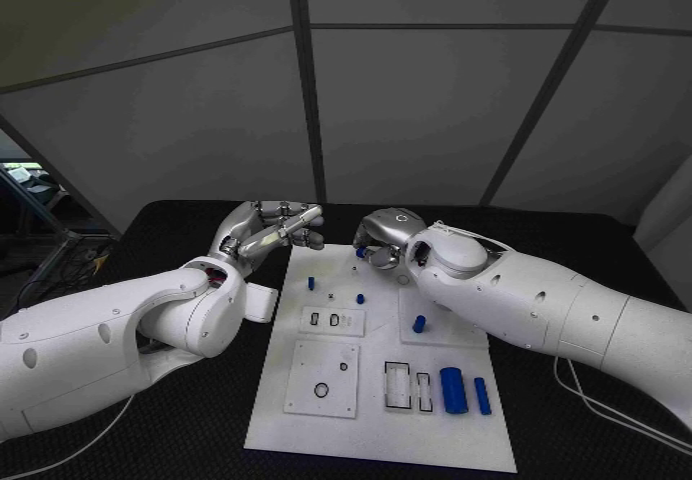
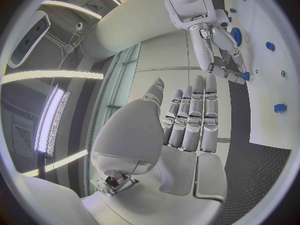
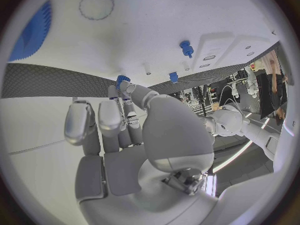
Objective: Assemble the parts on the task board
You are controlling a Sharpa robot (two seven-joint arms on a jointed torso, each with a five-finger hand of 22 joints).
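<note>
**Parts on the task board, one pinched at its far edge**

Parts lie scattered on the task board (image 1: 378, 440) at mid-table. The right hand (image 1: 384, 238) pinches a small blue part (image 3: 122, 79) at the board's far edge, its fingers hiding most of it. The left hand (image 1: 274, 228) hovers beside that edge, fingers straight, together, holding nothing. No writing is legible.
</note>
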